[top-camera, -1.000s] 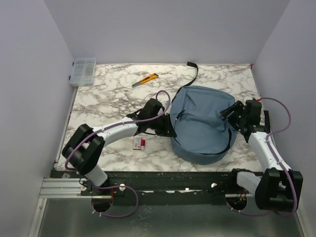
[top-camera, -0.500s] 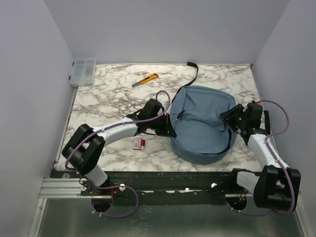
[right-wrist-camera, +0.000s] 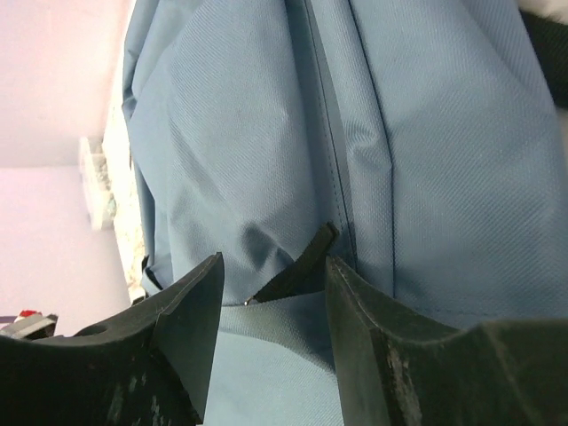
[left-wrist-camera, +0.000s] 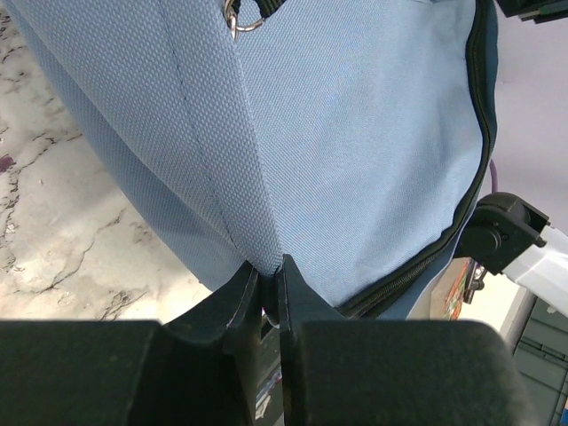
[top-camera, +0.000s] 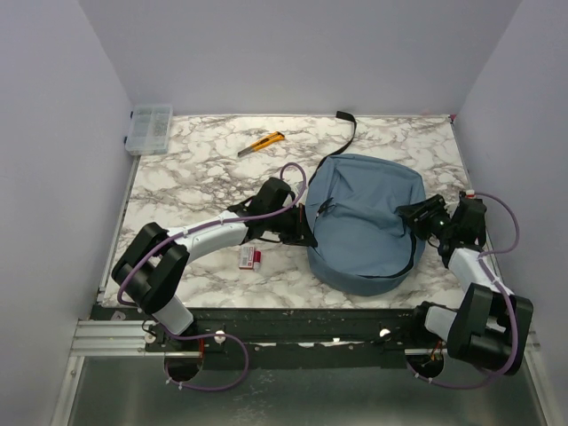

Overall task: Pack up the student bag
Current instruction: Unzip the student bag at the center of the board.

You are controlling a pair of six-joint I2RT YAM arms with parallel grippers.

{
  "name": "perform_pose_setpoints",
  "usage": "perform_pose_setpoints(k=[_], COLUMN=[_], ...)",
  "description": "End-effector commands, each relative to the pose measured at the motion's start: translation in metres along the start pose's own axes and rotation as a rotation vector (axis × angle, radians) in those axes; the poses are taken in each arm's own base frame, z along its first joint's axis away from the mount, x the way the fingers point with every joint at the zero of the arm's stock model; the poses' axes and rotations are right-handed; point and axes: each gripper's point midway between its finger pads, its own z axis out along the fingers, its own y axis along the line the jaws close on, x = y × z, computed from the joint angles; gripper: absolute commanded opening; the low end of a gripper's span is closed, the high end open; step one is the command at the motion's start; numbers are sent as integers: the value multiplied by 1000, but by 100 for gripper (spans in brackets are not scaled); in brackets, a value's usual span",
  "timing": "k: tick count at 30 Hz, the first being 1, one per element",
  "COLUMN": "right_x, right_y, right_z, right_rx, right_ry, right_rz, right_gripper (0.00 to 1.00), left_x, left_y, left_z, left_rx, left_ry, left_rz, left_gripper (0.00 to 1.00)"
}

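The dusty-blue student bag (top-camera: 366, 222) lies flat on the marble table, right of centre, its black strap (top-camera: 349, 133) trailing toward the back. My left gripper (top-camera: 306, 235) is at the bag's left edge, shut on a pinched fold of the bag's fabric (left-wrist-camera: 262, 253). My right gripper (top-camera: 413, 213) is at the bag's right edge, open, its fingers either side of a black zipper pull (right-wrist-camera: 297, 266) lying on the blue fabric (right-wrist-camera: 266, 133). The dark zipper line (left-wrist-camera: 470, 160) runs down the bag's side.
A yellow utility knife (top-camera: 263, 143) lies at the back of the table. A clear plastic organiser box (top-camera: 149, 129) stands at the back left corner. A small red-and-white box (top-camera: 249, 257) lies near the left arm. Walls close in on both sides.
My right arm has turned, its gripper staying at the bag's right edge. The left arm and the bag have not moved.
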Motion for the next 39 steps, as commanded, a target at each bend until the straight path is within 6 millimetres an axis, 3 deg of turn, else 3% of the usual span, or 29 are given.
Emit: perform_pose_setpoints(k=[1, 5, 9, 19, 25, 30, 33, 36, 39], right_x=[8, 6, -1, -18, -16, -14, -12, -3, 29], right_y=[9, 4, 6, 11, 23, 28, 50, 82, 118], right_z=[0, 2, 4, -3, -2, -1, -4, 3, 23], right_rx=[-104, -110, -123, -92, -155, -191, -260, -263, -201], right_ry=[28, 9, -28, -84, -55, -36, -24, -26, -47], right_rz=[65, 99, 93, -41, -55, -74, -138, -250, -336], right_gripper=[52, 47, 25, 24, 1, 0, 0, 0, 0], left_x=[3, 3, 2, 1, 1, -1, -3, -6, -10], left_y=[-6, -7, -7, -9, -9, -15, -18, -22, -27], left_z=[0, 0, 0, -2, -1, -1, -3, -4, -4], left_rx=[36, 38, 38, 41, 47, 63, 70, 77, 92], left_ry=[22, 22, 20, 14, 19, 25, 16, 9, 8], left_rz=[16, 18, 22, 32, 28, 30, 38, 47, 60], left_gripper=[13, 14, 14, 14, 14, 14, 13, 1, 0])
